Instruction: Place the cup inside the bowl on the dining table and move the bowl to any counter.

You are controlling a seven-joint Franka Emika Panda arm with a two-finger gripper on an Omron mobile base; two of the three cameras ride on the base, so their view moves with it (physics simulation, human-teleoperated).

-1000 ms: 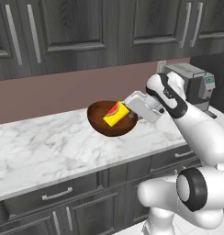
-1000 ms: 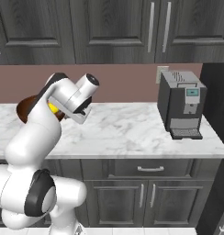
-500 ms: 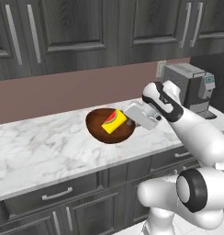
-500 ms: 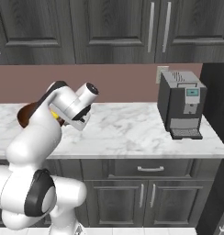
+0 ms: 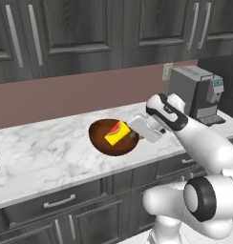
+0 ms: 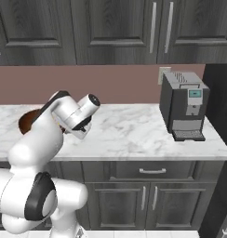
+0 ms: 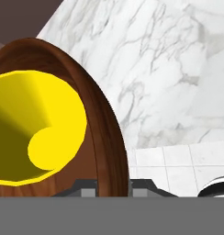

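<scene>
The dark wood bowl hangs tilted low over the white marble counter, and I cannot tell if its underside touches. The yellow cup with its red mark lies on its side inside the bowl. My gripper is shut on the bowl's right rim. In the hand view the rim runs down between the gripper's finger tips, with the cup's open mouth to the left. From the right base view my arm hides most of the bowl. The dining table is out of view.
A grey coffee machine stands on the counter to the right, under a wall outlet. Dark upper cabinets hang above the mauve backsplash. Drawers with bar handles sit under the worktop.
The gripper has carried the bowl downward toward the counter top, with the cup still lying inside it. The grip on the rim has not changed.
</scene>
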